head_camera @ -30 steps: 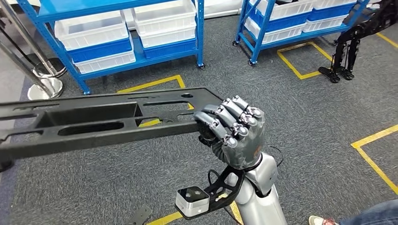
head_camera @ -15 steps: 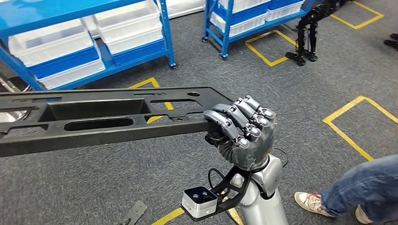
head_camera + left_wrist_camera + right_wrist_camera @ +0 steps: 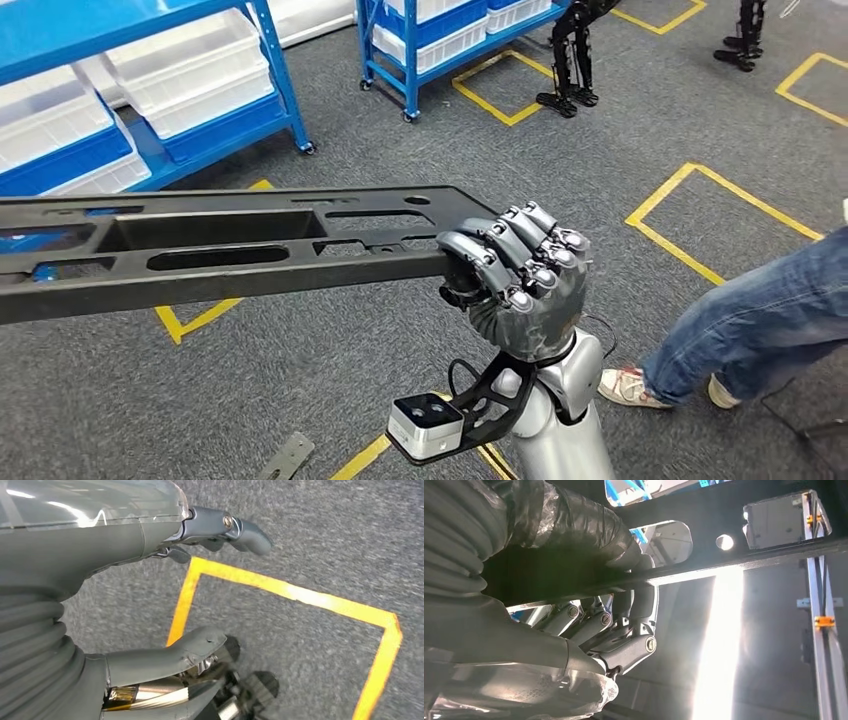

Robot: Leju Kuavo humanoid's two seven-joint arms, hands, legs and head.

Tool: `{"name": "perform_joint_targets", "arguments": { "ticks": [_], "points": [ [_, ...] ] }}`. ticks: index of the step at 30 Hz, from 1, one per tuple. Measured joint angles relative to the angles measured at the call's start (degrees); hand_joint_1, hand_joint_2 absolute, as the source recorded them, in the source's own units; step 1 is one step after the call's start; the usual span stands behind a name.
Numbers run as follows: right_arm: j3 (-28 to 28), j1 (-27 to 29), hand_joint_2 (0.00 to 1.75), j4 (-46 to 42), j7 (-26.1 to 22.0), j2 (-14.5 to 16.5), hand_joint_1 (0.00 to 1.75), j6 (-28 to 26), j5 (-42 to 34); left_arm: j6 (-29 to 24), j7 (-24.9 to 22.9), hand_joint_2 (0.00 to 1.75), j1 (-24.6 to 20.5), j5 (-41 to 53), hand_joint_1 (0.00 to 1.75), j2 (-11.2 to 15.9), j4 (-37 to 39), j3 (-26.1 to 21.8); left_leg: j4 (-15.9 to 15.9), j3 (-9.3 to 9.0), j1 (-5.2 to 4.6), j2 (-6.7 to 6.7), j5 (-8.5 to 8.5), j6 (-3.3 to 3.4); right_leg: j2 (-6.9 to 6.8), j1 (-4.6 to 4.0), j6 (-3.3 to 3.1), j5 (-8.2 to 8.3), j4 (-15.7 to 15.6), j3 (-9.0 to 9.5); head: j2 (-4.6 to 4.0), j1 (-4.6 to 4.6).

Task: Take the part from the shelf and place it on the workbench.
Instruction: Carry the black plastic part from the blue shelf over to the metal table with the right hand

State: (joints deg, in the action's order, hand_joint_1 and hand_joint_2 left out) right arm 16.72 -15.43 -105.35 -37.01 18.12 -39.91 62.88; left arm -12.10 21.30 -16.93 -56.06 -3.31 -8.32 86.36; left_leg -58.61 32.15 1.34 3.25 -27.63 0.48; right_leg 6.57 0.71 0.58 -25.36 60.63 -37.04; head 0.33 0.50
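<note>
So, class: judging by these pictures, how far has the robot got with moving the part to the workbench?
Done: the part is off the shelf; it hangs over the carpet. In hand: the right hand grips its end, carrying it. The left hand holds nothing. Left: reaching the workbench and setting the part down. A person's leg stands close on the right.

My right hand (image 3: 520, 290) is dark grey metal, its fingers (image 3: 500, 262) segmented with small round silver pivots. A dark ring joins it to my glossy silver forearm (image 3: 560, 420). There's a black bracket carrying a small white camera box (image 3: 427, 425), with a thin black cable looping beside it. My left hand (image 3: 150, 580) has a smooth grey thumb (image 3: 170, 655).
</note>
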Motion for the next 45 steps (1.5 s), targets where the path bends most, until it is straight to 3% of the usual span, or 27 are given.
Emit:
{"name": "perform_joint_targets", "arguments": {
  "ticks": [1, 3, 5, 6, 7, 8, 10, 12, 15, 17, 19, 20, 22, 24, 26, 28, 29, 30, 32, 34, 35, 37, 38, 40, 42, 43, 45],
  "points": [
    [0.0, -0.02, 1.75, 0.0, 0.27, -0.12, 1.75, 0.0, 0.19, 0.01, 0.13, 1.75, -0.07, -0.15, 0.0, -0.06, -0.01, 0.0, 0.37, -0.1, 0.06, -0.74, 0.28, 0.49, -1.28, -0.17, 0.13, -0.76, 1.35, -0.69, 0.0, -0.03],
    [0.0, -0.06, 1.75, 0.01, 0.78, -0.32, 1.75, 0.0, 0.55, 0.02, 0.33, 1.75, -0.04, -0.4, 0.0, -0.11, -0.01, 0.0, 0.74, -0.14, -0.16, -2.29, 0.56, 1.16, -4.69, -0.45, 0.29, -4.02, 6.93, -3.39, 0.0, -0.09],
    [0.0, -0.04, 1.75, 0.04, 1.06, -0.5, 1.75, 0.0, 0.9, 0.05, 0.38, 1.75, 0.26, -0.44, 0.0, -0.11, -0.01, 0.0, 0.64, 0.02, -0.45, -3.92, 0.51, 1.39, -5.95, -0.38, 0.47, -6.95, 13.12, -6.28, 0.0, -0.11],
    [0.0, 0.0, 1.75, 0.07, 1.14, -0.62, 1.75, 0.0, 1.03, 0.05, 0.38, 1.75, 0.38, -0.44, 0.0, -0.11, -0.01, 0.0, 0.57, 0.08, -0.52, -4.75, 0.46, 1.42, -6.17, -0.36, 0.51, -7.11, 14.36, -6.73, 0.0, -0.1],
    [0.0, 0.02, 1.75, 0.1, 1.19, -0.74, 1.75, 0.0, 1.1, 0.06, 0.38, 1.75, 0.4, -0.44, 0.0, -0.13, -0.01, 0.0, 0.5, 0.11, -0.56, -5.51, 0.39, 1.42, -6.38, -0.35, 0.49, -6.22, 13.53, -6.1, 0.0, -0.11],
    [0.0, 0.03, 1.75, 0.12, 1.24, -0.84, 1.75, 0.0, 1.16, 0.07, 0.38, 1.75, 0.37, -0.44, 0.0, -0.16, -0.01, 0.0, 0.41, 0.08, -0.58, -6.2, 0.27, 1.38, -6.87, -0.39, 0.37, -4.53, 10.65, -4.36, 0.0, -0.11],
    [0.0, 0.0, 1.75, 0.13, 1.3, -0.91, 1.75, 0.0, 1.21, 0.11, 0.39, 1.75, 0.29, -0.44, 0.0, -0.26, -0.01, 0.0, 0.17, -0.06, -0.8, -7.33, -0.09, 1.08, -9.3, -0.84, -0.11, -1.83, 2.98, -0.07, 0.0, -0.11],
    [0.0, -0.05, 1.75, 0.12, 1.46, -0.92, 1.75, 0.0, 1.28, 0.17, 0.38, 1.75, 0.28, -0.44, 0.0, -0.32, -0.01, 0.0, 0.03, -0.17, -1.14, -8.29, -0.36, 0.61, -10.79, -1.3, -0.63, -1.24, -0.77, 1.79, 0.0, -0.1],
    [0.0, -0.03, 1.75, 0.06, 1.71, -0.94, 1.75, 0.0, 1.43, 0.21, 0.34, 1.75, 0.11, -0.5, 0.0, -0.48, -0.01, 0.0, -0.13, -0.44, -1.19, -9.37, -0.85, -0.22, -9.05, -1.27, -1.39, -0.94, -1.23, 1.73, 0.0, -0.09],
    [0.0, -0.06, 1.75, -0.02, 1.73, -0.94, 1.75, 0.0, 1.47, 0.21, 0.36, 1.75, -0.05, -0.56, 0.0, -0.54, -0.01, 0.0, -2.85, 0.54, -0.93, -7.27, -3.0, -0.77, -7.85, -0.87, -2.01, -0.61, -1.59, 1.88, 0.0, -0.08],
    [0.0, -0.06, 1.75, -0.04, 1.75, -0.94, 1.75, 0.0, 1.44, 0.21, 0.36, 1.75, 0.07, -0.58, 0.0, -0.53, -0.01, 0.0, -9.68, 3.64, -0.73, -4.65, -6.61, -1.15, -6.56, -0.64, -2.36, -0.48, -1.64, 1.87, 0.0, -0.07],
    [0.0, -0.01, 1.75, -0.04, 1.76, -0.94, 1.75, 0.0, 1.43, 0.21, 0.35, 1.75, 0.21, -0.58, 0.0, -0.53, -0.01, 0.0, -13.22, 5.35, -0.69, -4.13, -7.85, -1.27, -5.79, -0.64, -2.43, -0.45, -1.6, 1.85, 0.0, -0.07],
    [-0.01, 0.09, 1.75, -0.04, 1.65, -0.94, 1.75, 0.0, 1.4, 0.21, 0.32, 1.75, 0.38, -0.58, 0.0, -0.53, -0.01, 0.0, -15.43, 6.7, -0.67, -3.82, -7.23, -1.29, -4.18, -0.65, -2.45, -0.44, -1.45, 1.84, 0.0, -0.07],
    [-0.02, 0.14, 1.75, -0.05, 1.31, -0.94, 1.75, 0.0, 1.37, 0.2, 0.31, 1.75, 0.32, -0.56, 0.0, -0.52, -0.01, 0.0, -9.66, 4.37, -0.67, -3.0, -3.04, -0.95, -2.64, -0.64, -2.42, -0.46, -1.24, 1.87, 0.0, -0.06],
    [-0.02, 0.16, 1.75, -0.13, 0.89, -0.93, 1.75, 0.0, 1.31, 0.17, 0.31, 1.75, 0.24, -0.48, 0.0, -0.46, -0.01, 0.0, -2.86, 1.44, -0.6, -0.68, -0.24, -0.44, -1.29, -0.66, -2.1, -0.4, -0.98, 1.6, 0.0, -0.06],
    [-0.08, 0.27, 1.75, -0.38, 0.59, -0.92, 1.75, 0.0, 1.24, 0.14, 0.3, 1.75, 0.27, -0.41, 0.0, -0.4, -0.01, 0.0, -0.44, 0.41, -0.69, 0.5, -0.03, -0.11, -0.21, -0.45, -1.43, -0.09, -0.95, 1.1, 0.0, -0.07],
    [-0.14, 0.36, 1.75, -0.56, 0.51, -0.92, 1.75, 0.0, 1.23, 0.13, 0.29, 1.75, 0.26, -0.39, 0.0, -0.41, -0.01, 0.0, -0.09, 0.3, -0.72, 0.08, 0.06, 0.06, 0.35, -0.35, -1.04, 0.14, -1.09, 0.92, 0.0, -0.07],
    [-0.22, 0.45, 1.75, -0.75, 0.46, -0.92, 1.75, -0.01, 1.23, 0.17, 0.29, 1.75, 0.23, -0.38, 0.0, -0.45, -0.02, 0.0, 0.18, 0.25, -0.61, -0.47, 0.31, 0.36, 0.28, -0.35, -0.69, 0.18, -1.14, 0.82, 0.0, -0.08],
    [-0.37, 0.5, 1.75, -1.15, 0.41, -0.93, 1.75, -0.02, 1.27, 0.3, 0.31, 1.75, 0.08, -0.32, 0.0, -0.52, -0.03, 0.0, 0.98, 0.02, -0.34, -1.74, 0.83, 1.11, -2.0, -0.62, -0.12, -1.26, 0.61, -0.04, 0.0, -0.19],
    [-0.44, 0.51, 1.75, -1.39, 0.39, -0.94, 1.75, -0.02, 1.33, 0.47, 0.31, 1.75, 0.12, -0.25, 0.0, -0.54, -0.03, 0.0, 1.31, -0.07, -0.36, -3.17, 1.0, 1.56, -4.99, -0.58, 0.29, -4.76, 6.61, -2.75, 0.0, -0.27],
    [-0.45, 0.56, 1.75, -1.43, 0.39, -0.95, 1.75, -0.02, 1.38, 0.53, 0.3, 1.75, 0.22, -0.23, 0.0, -0.53, -0.03, 0.0, 1.3, -0.03, -0.4, -3.95, 0.97, 1.66, -5.58, -0.4, 0.49, -6.35, 10.24, -4.45, 0.0, -0.25],
    [-0.57, 0.66, 1.75, -1.45, 0.39, -0.99, 1.75, -0.02, 1.54, 0.57, 0.3, 1.75, 0.33, -0.23, 0.0, -0.54, -0.03, 0.01, 1.22, 0.0, -0.4, -5.51, 0.86, 1.68, -6.11, 0.04, 0.9, -6.75, 13.46, -5.84, 0.0, -0.26],
    [-0.65, 0.68, 1.75, -1.5, 0.39, -1.01, 1.75, -0.02, 1.66, 0.58, 0.31, 1.75, 0.3, -0.25, 0.0, -0.56, -0.03, 0.01, 1.13, -0.01, -0.37, -6.21, 0.76, 1.6, -6.44, 0.25, 1.05, -5.45, 11.91, -4.93, 0.0, -0.26],
    [-0.73, 0.63, 1.75, -1.75, 0.41, -1.03, 1.75, -0.02, 1.87, 0.61, 0.31, 1.75, 0.17, -0.26, 0.0, -0.62, -0.03, 0.01, 0.83, -0.12, -0.39, -7.38, 0.4, 1.15, -8.47, 0.34, 1.09, -2.15, 4.63, -0.88, 0.0, -0.26],
    [-0.73, 0.55, 1.75, -2.08, 0.48, -1.01, 1.75, -0.01, 2.01, 0.63, 0.32, 1.75, 0.1, -0.28, 0.0, -0.64, -0.03, 0.0, 0.42, -0.17, -0.66, -8.32, -0.02, 0.48, -10.28, -0.08, 0.65, -0.81, -0.52, 1.71, 0.0, -0.25],
    [-0.73, 0.52, 1.75, -2.19, 0.51, -0.99, 1.75, -0.01, 2.03, 0.64, 0.33, 1.75, 0.09, -0.29, 0.0, -0.64, -0.03, 0.0, 0.34, -0.21, -0.82, -8.81, -0.17, 0.16, -10.45, -0.34, 0.41, -0.97, -1.14, 1.86, 0.0, -0.22],
    [-0.74, 0.56, 1.75, -2.37, 0.57, -0.98, 1.75, -0.02, 2.07, 0.66, 0.34, 1.75, -0.03, -0.31, 0.0, -0.67, -0.03, 0.0, 0.31, -0.35, -0.82, -9.7, -0.48, -0.47, -9.17, -0.34, -0.22, -0.8, -1.29, 1.69, 0.0, -0.23]
  ]
}}
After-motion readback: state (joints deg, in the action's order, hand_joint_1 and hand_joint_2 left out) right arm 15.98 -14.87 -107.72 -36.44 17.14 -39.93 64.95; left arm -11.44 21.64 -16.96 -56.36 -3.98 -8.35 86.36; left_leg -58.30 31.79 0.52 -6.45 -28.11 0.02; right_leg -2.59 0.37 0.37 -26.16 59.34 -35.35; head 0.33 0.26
